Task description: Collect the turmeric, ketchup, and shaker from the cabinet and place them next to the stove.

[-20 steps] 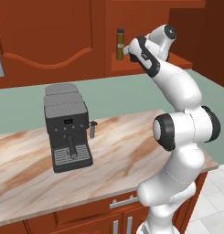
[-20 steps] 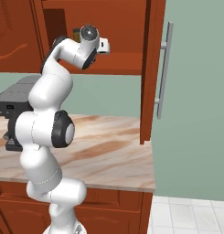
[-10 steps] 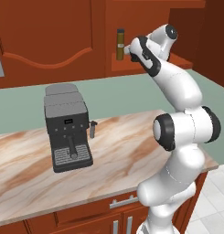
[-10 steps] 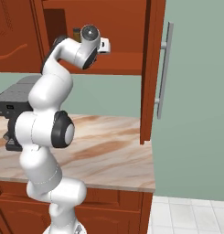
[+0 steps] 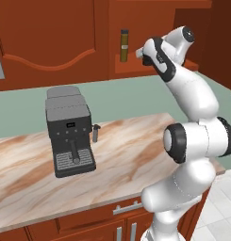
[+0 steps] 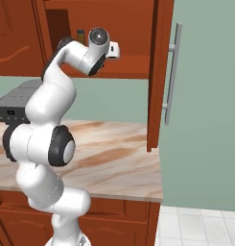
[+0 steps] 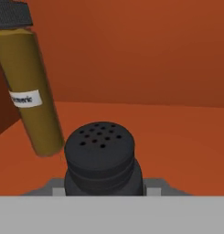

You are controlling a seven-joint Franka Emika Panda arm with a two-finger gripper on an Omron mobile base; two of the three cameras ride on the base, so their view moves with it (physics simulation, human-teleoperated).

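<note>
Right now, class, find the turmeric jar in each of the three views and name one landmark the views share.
Left base view: the turmeric jar stands upright in the cabinet niche, upper centre, left of the hand.
Right base view: just its dark cap and top peek above the arm, upper left.
Hand view: upper left, tilted in frame, behind the shaker.
Shared landmark: the niche's red-brown shelf.

The turmeric [image 7: 32,98] loses part of its cap to the hand view's left edge (label lettering blurred).
</note>
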